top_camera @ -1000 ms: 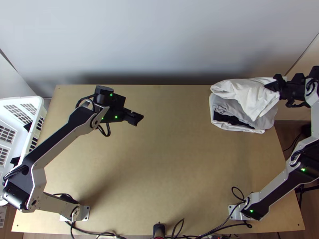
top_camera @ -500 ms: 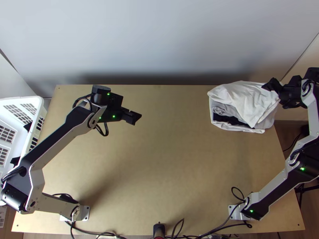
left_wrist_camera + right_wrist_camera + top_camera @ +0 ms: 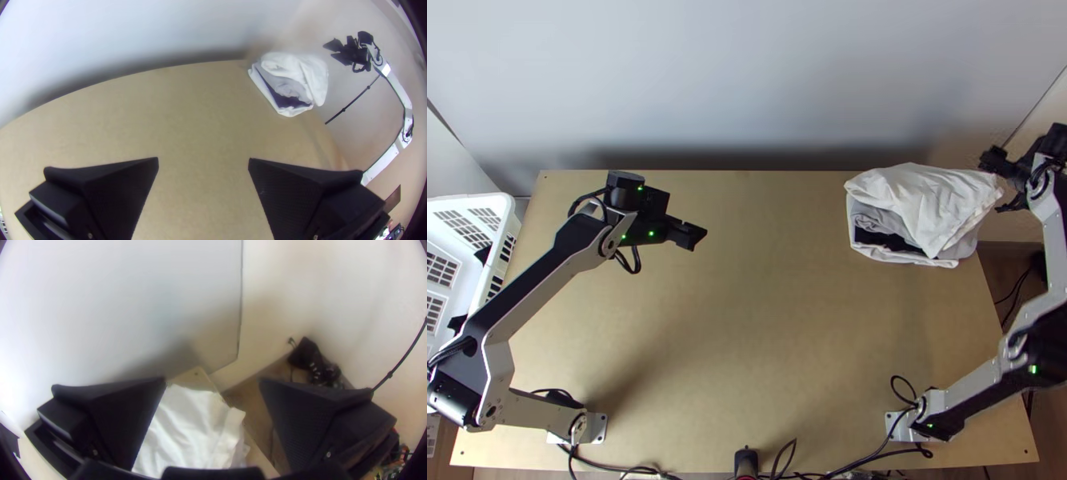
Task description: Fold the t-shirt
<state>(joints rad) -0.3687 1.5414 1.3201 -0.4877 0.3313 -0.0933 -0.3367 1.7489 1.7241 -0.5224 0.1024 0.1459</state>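
Observation:
White cloth, apparently the t-shirt (image 3: 939, 204), lies loosely folded and rumpled over a cloth pile at the table's back right corner. The right gripper (image 3: 997, 182) is open just right of the cloth's outer edge; in the right wrist view, the open right gripper (image 3: 212, 380) has white cloth (image 3: 191, 426) beyond its parted fingers. Far from the pile, my left gripper (image 3: 689, 234) hangs over the table's back left part. Nothing is between the fingers of this open left gripper (image 3: 203, 158) in the left wrist view, where the white cloth (image 3: 311, 71) lies farther off.
Grey cloth (image 3: 887, 219) and dark cloth (image 3: 887, 238) show in the pile under the white one. A white plastic basket (image 3: 455, 204) stands beyond the left edge of the bare wooden table (image 3: 747, 320). The wall rises behind the table; cables lie along the near edge.
The right gripper has let go of the white cloth and drawn back to the right. The cloth has settled flatter on the pile. My left gripper has shifted slightly left.

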